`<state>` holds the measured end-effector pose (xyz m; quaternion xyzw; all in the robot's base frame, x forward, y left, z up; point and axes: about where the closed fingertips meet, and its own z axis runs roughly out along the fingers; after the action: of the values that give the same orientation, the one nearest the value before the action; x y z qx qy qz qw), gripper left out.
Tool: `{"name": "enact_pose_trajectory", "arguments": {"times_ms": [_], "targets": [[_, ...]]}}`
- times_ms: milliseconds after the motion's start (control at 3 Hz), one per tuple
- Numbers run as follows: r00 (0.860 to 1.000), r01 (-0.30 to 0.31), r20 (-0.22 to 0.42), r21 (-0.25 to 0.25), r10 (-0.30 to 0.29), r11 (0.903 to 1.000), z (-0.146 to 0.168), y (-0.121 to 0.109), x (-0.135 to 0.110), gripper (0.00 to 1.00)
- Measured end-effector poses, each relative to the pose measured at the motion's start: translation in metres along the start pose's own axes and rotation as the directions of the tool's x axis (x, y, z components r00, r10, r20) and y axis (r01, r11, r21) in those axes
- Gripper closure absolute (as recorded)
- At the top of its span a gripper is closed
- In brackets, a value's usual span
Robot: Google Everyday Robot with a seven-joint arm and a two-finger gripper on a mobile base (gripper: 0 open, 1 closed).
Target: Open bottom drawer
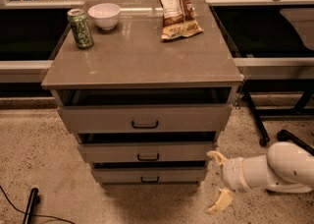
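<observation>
The bottom drawer (147, 175) is the lowest of three grey-brown drawer fronts, shallow, with a small black bar handle (149, 180). It stands a little out from the cabinet, as do the middle drawer (147, 152) and top drawer (144, 118). My gripper (217, 181) is low at the right, just right of the bottom drawer's front and apart from the handle. Its two cream fingers (216, 157) are spread apart and hold nothing. The white arm (274, 169) comes in from the right edge.
On the cabinet top (142, 56) stand a green can (80, 28), a white bowl (104, 15) and a snack bag (175, 5). A black chair base (289, 134) is on the floor at the right. A black cable and rod (29, 206) lie at the lower left.
</observation>
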<state>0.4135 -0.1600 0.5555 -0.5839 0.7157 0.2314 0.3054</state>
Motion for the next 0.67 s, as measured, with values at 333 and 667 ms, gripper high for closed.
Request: {"name": "enact_pose_trajectory", "arguments": {"times_ms": [333, 667], "targets": [[0.996, 0.075, 0.038, 0.158, -0.082, 0.9847, -0.027, -0.049, -0.007, 0.00], [0.994, 0.103, 0.034, 0.095, -0.107, 0.9901, -0.015, -0.059, -0.002, 0.00]]}}
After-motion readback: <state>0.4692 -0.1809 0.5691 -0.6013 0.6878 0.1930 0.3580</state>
